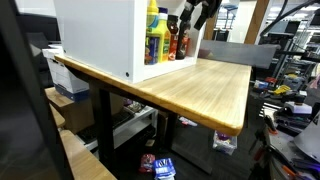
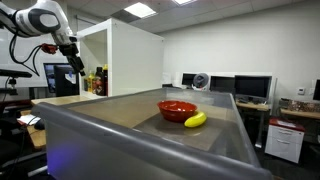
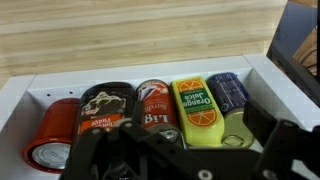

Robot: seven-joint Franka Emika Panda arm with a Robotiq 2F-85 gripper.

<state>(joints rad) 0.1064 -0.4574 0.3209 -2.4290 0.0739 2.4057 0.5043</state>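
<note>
One yellow orange juice bottle (image 3: 197,110) sits beside red-labelled cans (image 3: 152,106).

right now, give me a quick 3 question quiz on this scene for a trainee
1. True or false: the claw is open.
2. Which fruit lies by the red bowl?
3. Fill in: the juice bottle label reads "Orange ____".

Key: 1 true; 2 banana; 3 Juice.
</note>
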